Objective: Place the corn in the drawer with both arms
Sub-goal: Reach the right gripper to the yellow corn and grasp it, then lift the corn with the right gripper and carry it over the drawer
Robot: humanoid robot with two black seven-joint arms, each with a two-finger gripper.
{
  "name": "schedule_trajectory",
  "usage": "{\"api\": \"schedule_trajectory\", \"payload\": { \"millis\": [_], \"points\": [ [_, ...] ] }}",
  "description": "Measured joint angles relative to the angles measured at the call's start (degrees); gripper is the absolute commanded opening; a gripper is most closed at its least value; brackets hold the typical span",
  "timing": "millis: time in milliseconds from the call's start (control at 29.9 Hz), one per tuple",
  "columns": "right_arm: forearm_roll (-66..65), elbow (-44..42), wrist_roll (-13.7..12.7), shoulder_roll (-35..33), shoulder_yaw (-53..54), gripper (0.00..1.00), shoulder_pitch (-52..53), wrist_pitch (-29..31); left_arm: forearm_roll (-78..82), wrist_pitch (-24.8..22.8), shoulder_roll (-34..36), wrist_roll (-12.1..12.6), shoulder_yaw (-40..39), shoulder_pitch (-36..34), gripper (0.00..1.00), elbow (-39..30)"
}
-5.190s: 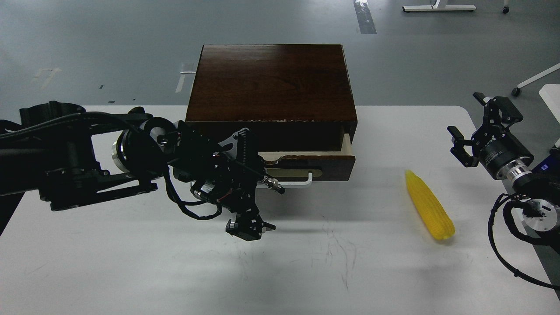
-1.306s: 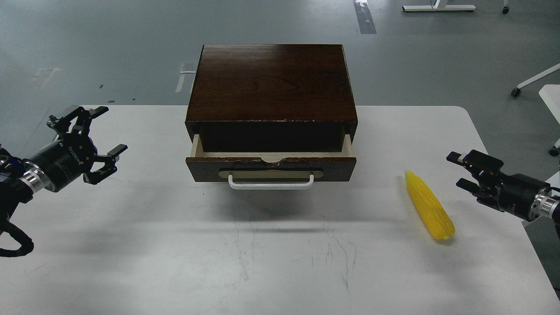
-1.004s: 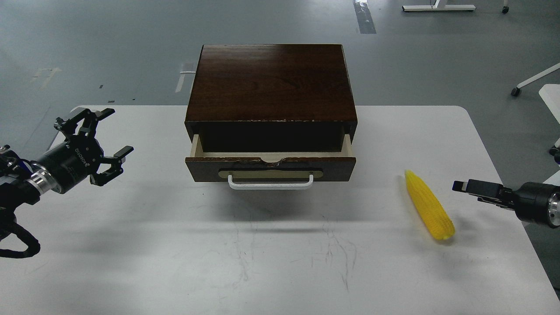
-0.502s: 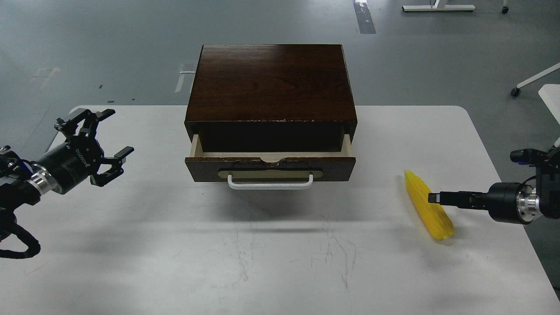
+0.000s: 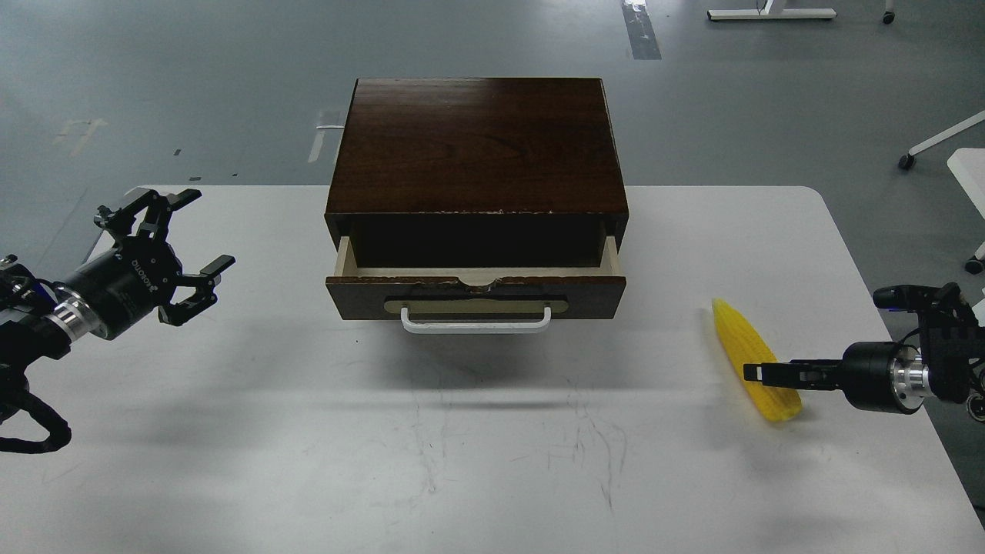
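Observation:
The yellow corn (image 5: 735, 338) lies on the white table (image 5: 462, 462) at the right, pointed end away from me. The drawer (image 5: 475, 294) of the dark brown box (image 5: 477, 142) is pulled partly out, with its white bar handle (image 5: 475, 325) facing me; its inside is dark. My right gripper (image 5: 758, 372) comes in steeply down from the right and lies across the corn's thick near end. It is seen edge-on, so its fingers cannot be told apart. My left gripper (image 5: 165, 254) is open and empty, above the table's left side, well clear of the drawer.
The box stands at the middle of the table's far edge. Grey floor lies beyond the table. White furniture legs (image 5: 943, 138) and a white tabletop corner (image 5: 971, 165) show at the far right.
My left arm has left the drawer handle and drawn back to the left, leaving the drawer partly out. My right gripper has turned edge-on and moved left and down onto the corn's thick end.

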Motion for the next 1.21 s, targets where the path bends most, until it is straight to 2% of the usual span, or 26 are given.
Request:
{"api": "schedule_trajectory", "payload": {
  "millis": [335,502,636,737,871,1004,1205],
  "points": [
    [0.1,3.5,0.0,-2.4,0.0,0.0,5.0,-0.9,0.1,0.0,0.0,0.0,-0.2,0.0,0.98,0.0],
    [0.0,8.0,0.0,-5.5,-0.7,0.0,15.6,-1.0,0.2,0.0,0.0,0.0,-0.5,0.0,0.98,-0.1],
    [0.0,10.4,0.0,-4.8,-7.0,0.0,30.3,-1.0,0.2,0.0,0.0,0.0,-0.8,0.0,0.98,-0.3],
    [0.0,11.2,0.0,-1.3,-12.8,0.0,40.0,-1.0,0.2,0.0,0.1,0.0,-1.2,0.0,0.98,-0.4],
    [0.1,11.4,0.0,7.1,-20.0,0.0,51.6,-1.4,0.2,0.0,0.1,0.0,-1.6,0.0,0.98,-0.3],
    [0.1,11.4,0.0,17.1,-25.1,0.0,57.8,-4.3,0.2,0.0,0.1,0.0,-1.6,0.0,0.98,0.0],
    [-0.9,11.2,0.0,30.9,-29.9,0.0,61.2,-10.5,0.2,0.0,0.6,0.0,-1.7,-0.2,0.98,0.1]
  ]
}}
